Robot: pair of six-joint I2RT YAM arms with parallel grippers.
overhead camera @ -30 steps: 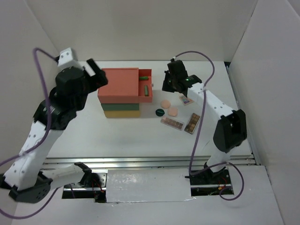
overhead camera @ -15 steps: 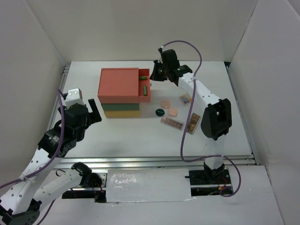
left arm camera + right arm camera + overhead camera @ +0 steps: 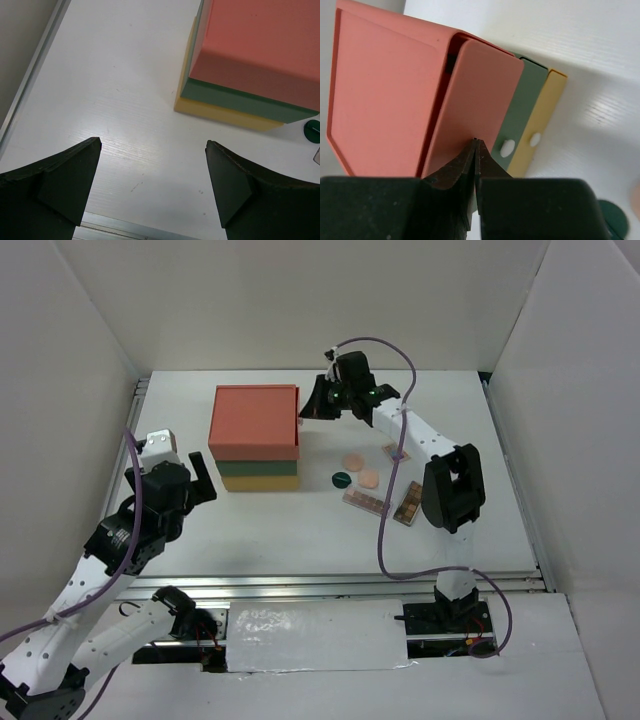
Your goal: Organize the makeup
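The right gripper [image 3: 318,406] is in the upper middle of the top view. Its two fingers are pressed together, and their tips touch the front of the orange top drawer [image 3: 470,105] of the stacked orange, green and yellow plastic drawer box [image 3: 255,430]. The left gripper [image 3: 152,145] hovers at the lower left of the box, fingers wide apart, holding nothing. To the right of the box, on the white table [image 3: 250,520], lie two round peach puffs [image 3: 353,460], a dark-green disc [image 3: 341,479], two long brownish eyeshadow palettes [image 3: 366,502] and, partly behind the arm, a small square pinkish palette [image 3: 391,451].
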